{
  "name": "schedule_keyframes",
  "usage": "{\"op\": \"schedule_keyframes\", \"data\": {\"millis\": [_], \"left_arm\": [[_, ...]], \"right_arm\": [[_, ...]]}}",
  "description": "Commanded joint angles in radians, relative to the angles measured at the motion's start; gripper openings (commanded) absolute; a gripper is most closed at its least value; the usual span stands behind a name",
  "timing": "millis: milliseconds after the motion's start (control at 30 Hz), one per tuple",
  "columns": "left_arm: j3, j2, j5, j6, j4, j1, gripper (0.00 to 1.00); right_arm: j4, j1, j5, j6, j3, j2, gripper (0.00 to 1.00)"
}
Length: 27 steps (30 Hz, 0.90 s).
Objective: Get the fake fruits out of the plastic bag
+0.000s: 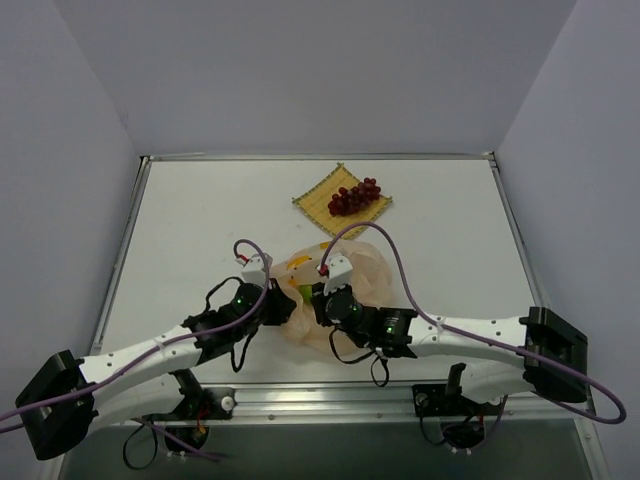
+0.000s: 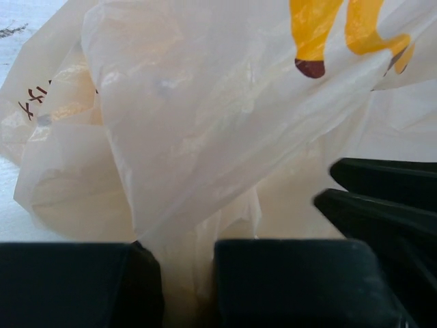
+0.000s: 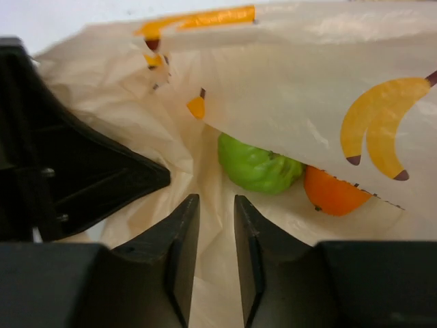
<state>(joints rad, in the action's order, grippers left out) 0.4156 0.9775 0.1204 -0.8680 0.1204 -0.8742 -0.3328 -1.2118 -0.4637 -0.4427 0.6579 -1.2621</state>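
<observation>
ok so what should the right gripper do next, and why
Probably open wider and ease forward onto the green fruit: the right gripper is only narrowly open and empty, the fruit lies just ahead under the plastic bag flap, and the left gripper pinches the bag.

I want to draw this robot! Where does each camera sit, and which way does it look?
Top camera: above and behind the arms, looking down at the table; both arms, left hand and right hand show.
Left wrist camera: on the left arm, facing the plastic bag; its own hand pinches the film.
Right wrist camera: on the right arm, looking into the bag at a green fruit and an orange fruit; its own fingers show.
Shared: all three see the plastic bag.
</observation>
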Motion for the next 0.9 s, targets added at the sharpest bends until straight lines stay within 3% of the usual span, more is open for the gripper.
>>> {"op": "schedule_keyframes", "data": {"millis": [0,33,233,333,433,867], "left_arm": [[0.045,-0.008,0.004,-0.019,0.035,0.004,0.02],[0.037,-0.007,0.004,-0.022,0.039,0.004,0.02],[0.035,0.009,0.036,-0.020,0.077,0.006,0.02],[0.032,0.032,0.036,-0.020,0.093,0.006,0.02],[0.031,0.047,0.032,-0.020,0.101,0.006,0.02],[0.006,0.020,0.094,-0.031,0.032,0.009,0.02]], "right_arm": [[-0.022,0.015,-0.064,0.038,0.066,-0.068,0.26],[-0.022,0.020,-0.049,0.048,0.074,-0.101,0.32],[-0.044,0.060,-0.067,0.071,0.098,-0.178,0.43],[-0.109,0.095,-0.026,0.075,0.097,-0.200,0.57],[-0.124,0.127,0.023,0.079,0.108,-0.239,0.64],[-0.195,0.175,0.128,0.067,0.129,-0.422,0.68]]}}
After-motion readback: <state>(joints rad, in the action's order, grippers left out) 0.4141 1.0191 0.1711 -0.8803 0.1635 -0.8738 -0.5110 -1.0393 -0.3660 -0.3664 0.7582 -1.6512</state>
